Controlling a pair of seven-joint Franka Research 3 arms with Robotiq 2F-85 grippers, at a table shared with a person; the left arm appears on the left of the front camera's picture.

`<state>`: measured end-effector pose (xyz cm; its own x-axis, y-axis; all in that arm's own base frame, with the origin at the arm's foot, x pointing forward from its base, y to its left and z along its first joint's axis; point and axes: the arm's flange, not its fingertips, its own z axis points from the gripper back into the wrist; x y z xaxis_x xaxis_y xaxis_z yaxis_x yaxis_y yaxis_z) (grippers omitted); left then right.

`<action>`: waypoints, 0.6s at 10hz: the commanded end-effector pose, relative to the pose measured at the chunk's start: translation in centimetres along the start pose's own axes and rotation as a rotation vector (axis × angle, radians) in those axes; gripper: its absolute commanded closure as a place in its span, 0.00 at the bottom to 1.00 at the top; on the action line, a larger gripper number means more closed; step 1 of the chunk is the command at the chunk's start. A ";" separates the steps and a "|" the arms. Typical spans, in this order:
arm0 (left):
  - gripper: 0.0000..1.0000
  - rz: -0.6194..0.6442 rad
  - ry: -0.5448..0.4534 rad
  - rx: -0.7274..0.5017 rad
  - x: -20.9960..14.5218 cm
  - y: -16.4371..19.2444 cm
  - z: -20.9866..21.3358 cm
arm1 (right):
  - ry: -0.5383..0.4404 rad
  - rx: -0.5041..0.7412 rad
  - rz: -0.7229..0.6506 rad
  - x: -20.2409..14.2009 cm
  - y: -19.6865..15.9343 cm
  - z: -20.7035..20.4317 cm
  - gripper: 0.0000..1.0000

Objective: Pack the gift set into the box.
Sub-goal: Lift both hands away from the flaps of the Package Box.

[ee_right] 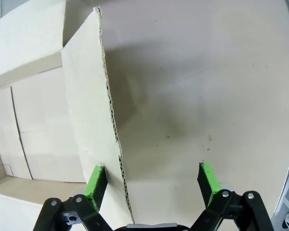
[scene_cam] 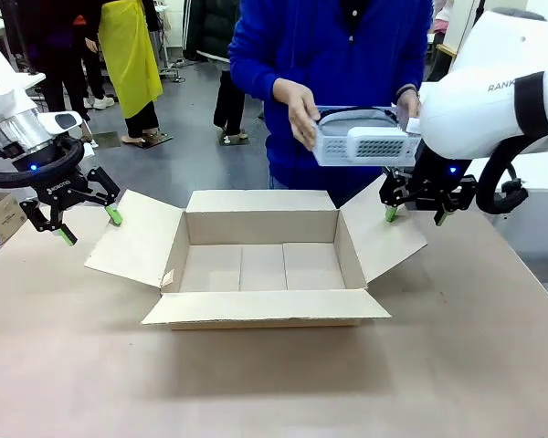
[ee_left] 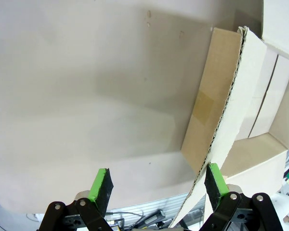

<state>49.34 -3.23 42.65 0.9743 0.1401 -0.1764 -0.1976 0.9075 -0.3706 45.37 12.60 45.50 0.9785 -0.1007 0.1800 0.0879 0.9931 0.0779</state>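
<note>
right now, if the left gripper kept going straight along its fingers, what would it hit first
Likely the open side flap of the large brown corrugated cardboard box: its edge runs between the green pads of the open left gripper, near one pad. Beyond lies the beige table; depth is hard to judge.

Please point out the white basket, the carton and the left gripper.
white basket (scene_cam: 376, 146), front view, perforated side wall.
carton (scene_cam: 260, 267), front view, bare inner floor.
left gripper (scene_cam: 91, 226), front view, midway between its fingertips.

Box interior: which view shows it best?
Front view: the whole box open, floor bare. Left wrist view: its left flap inside the open left hand. Right wrist view: its right flap within the right hand.
</note>
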 end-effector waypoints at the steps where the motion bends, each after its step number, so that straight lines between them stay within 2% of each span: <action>1: 0.00 0.012 -0.005 -0.002 0.1 -0.2 0.1 | -0.003 -0.023 -0.019 0.1 0.1 0.3 0.00; 6: 0.00 0.012 -0.005 -0.002 0.1 -0.2 0.1 | -0.003 -0.023 -0.019 0.1 0.1 0.3 0.00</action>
<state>49.34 -3.23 42.65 0.9743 0.1401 -0.1764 -0.1976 0.9075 -0.3706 45.37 12.60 45.49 0.9785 -0.1008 0.1798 0.0880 0.9931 0.0778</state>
